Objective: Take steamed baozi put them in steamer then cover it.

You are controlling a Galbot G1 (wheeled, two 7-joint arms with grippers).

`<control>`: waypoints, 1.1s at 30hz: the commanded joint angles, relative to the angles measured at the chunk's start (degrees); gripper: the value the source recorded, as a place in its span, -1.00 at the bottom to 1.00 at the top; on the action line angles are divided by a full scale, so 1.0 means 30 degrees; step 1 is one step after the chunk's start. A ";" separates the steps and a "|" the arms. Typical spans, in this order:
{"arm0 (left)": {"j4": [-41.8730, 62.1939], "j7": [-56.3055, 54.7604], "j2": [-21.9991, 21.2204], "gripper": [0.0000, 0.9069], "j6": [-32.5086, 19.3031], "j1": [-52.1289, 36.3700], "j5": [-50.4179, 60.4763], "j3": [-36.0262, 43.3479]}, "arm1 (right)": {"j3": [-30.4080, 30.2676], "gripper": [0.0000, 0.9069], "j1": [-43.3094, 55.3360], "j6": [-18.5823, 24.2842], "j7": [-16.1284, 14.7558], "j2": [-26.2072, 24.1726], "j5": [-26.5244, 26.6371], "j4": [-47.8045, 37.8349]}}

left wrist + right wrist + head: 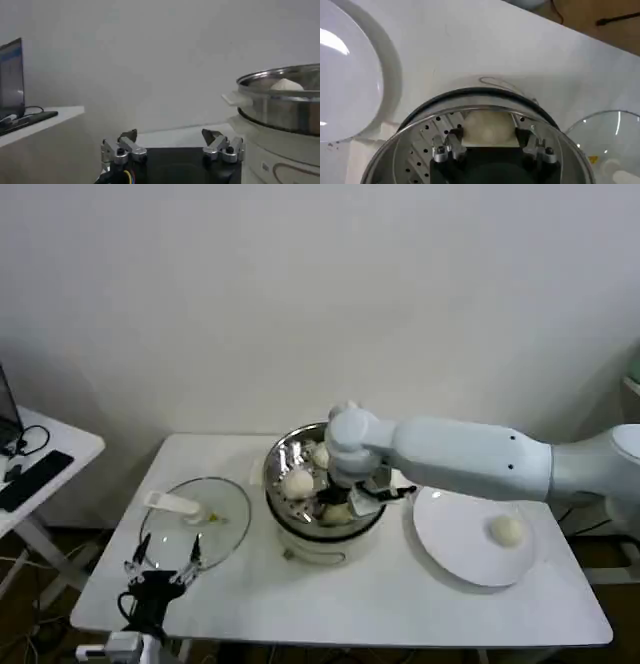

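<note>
The steamer [275, 459] stands mid-table, a steel basket on a cream pot. My right gripper [340, 502] reaches down into it, shut on a steamed baozi [489, 127] that fills the gap between its fingers [455, 142] just above the perforated floor [422, 145]. Two more baozi [298, 482] lie inside the basket. One baozi [507, 530] rests on the white plate [455, 539] to the right. The cover [195, 519], a glass lid with a white handle, lies flat left of the steamer. My left gripper [163, 562] is parked open at the front left edge by the cover.
A side table [60, 446] with a keyboard and cables stands at the far left. In the left wrist view the steamer's rim [280, 80] rises to one side of the open left gripper [170, 137]. Bare tabletop lies in front of the steamer.
</note>
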 commanded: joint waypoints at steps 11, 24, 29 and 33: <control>0.0102 -0.0012 -0.0026 1.00 0.0001 -0.0044 0.0032 0.0021 | 0.0073 1.00 -0.0201 0.0095 -0.0003 -0.0076 -0.0297 0.0014; 0.0166 -0.0021 -0.0012 1.00 0.0023 -0.0099 -0.0013 -0.0009 | 0.0262 1.00 -0.0001 0.0386 -0.0010 -0.0193 -0.0053 0.0059; 0.0112 -0.0009 0.0025 1.00 0.0097 -0.0256 -0.0059 0.0028 | 0.0482 1.00 0.0879 0.0458 -0.0098 -0.0322 0.0676 0.0023; 0.0175 -0.0002 0.0052 1.00 0.0217 -0.0515 -0.0145 -0.0003 | 0.0593 1.00 0.1876 0.0348 -0.0139 -0.0494 0.1651 -0.0231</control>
